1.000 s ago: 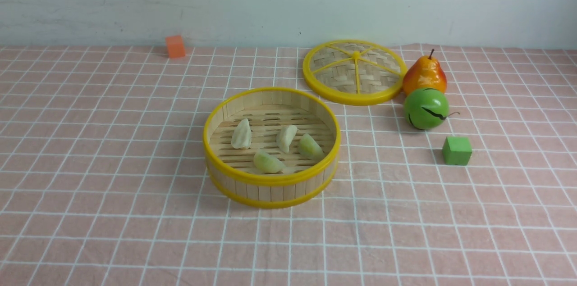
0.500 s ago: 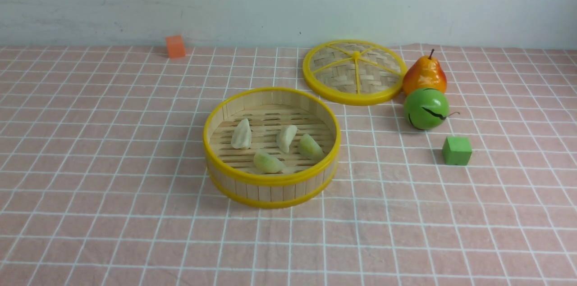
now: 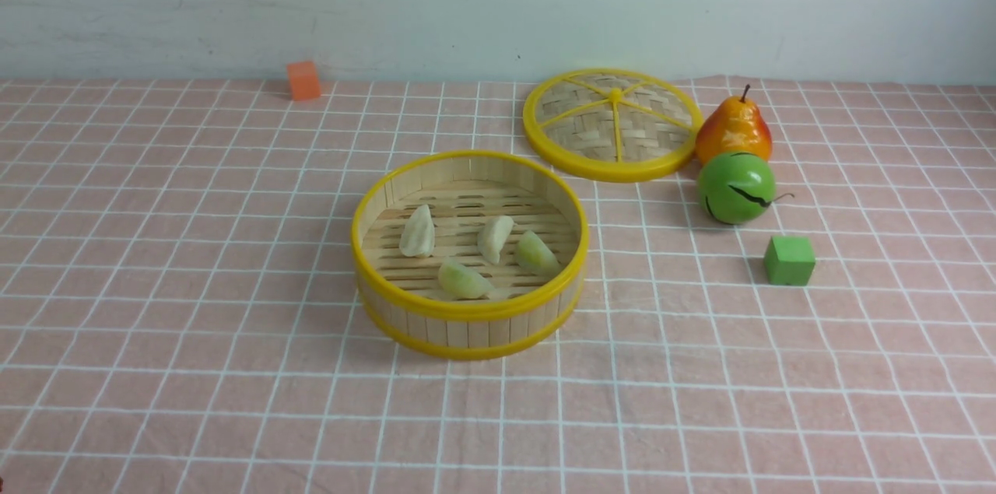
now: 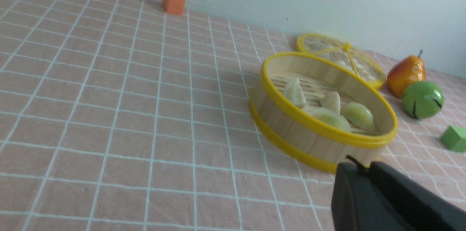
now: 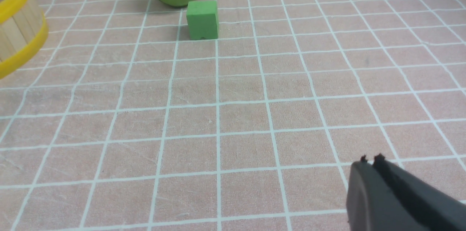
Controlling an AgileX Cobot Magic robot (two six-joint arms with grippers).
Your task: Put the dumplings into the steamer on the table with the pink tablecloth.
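Dumplings (image 3: 467, 253), four pale crescents, inside round yellow-rimmed bamboo steamer (image 3: 469, 313). Right of steamer: woven yellow-spoked lid (image 3: 611, 124), orange pear (image 3: 733, 131), green ball (image 3: 736, 187), green cube (image 3: 789, 261). Left gripper (image 4: 367, 167) and right gripper (image 5: 371, 162) pressed together, empty.

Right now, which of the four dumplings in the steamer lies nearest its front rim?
The pale green dumpling at the front of the steamer. The other green one and both cream-white ones lie farther back on the slats.
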